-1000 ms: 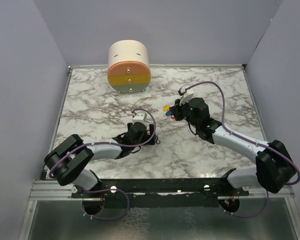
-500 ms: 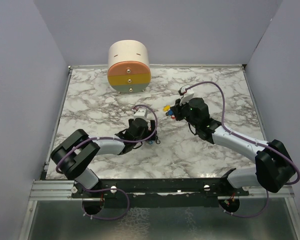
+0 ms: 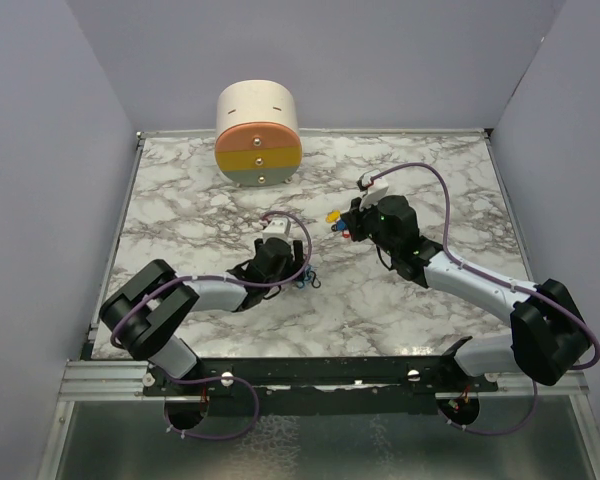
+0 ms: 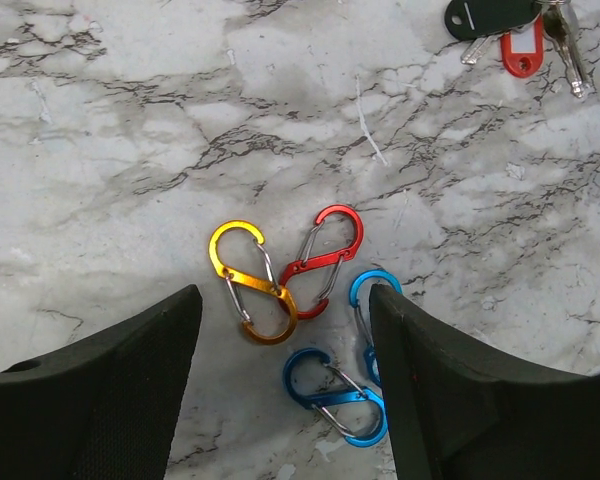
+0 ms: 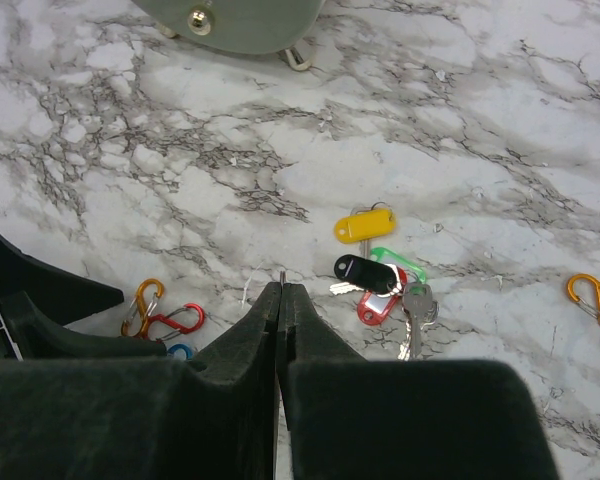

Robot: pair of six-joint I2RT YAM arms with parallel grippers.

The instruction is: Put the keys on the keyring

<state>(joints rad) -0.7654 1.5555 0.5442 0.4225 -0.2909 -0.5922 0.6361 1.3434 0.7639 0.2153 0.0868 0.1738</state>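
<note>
Fingertips of your right gripper (image 5: 282,292) are pressed together with no gap. A tiny thin tip shows just above them, too small to identify. The keys (image 5: 380,285) lie bunched on the marble table (image 4: 100,120), just beyond those tips and slightly right. The bunch has a yellow tag (image 5: 363,226), a black tag (image 5: 358,268), a green tag (image 5: 405,262), a red tag (image 5: 376,308) and a bare metal key (image 5: 416,325).

Your left gripper (image 4: 283,295) is spread wide and holds nothing. On the table between its fingers (image 4: 100,400) lie four S-shaped clips. A yellow clip (image 4: 252,282) touches a red clip (image 4: 323,260), and two blue clips (image 4: 337,396) lie nearer you, one partly hidden behind the right finger. The key bunch is well apart from them.

An orange clip (image 5: 588,300) lies beside another key to the right of the bunch. A round drawer unit (image 3: 258,135) stands at the table's far edge.
</note>
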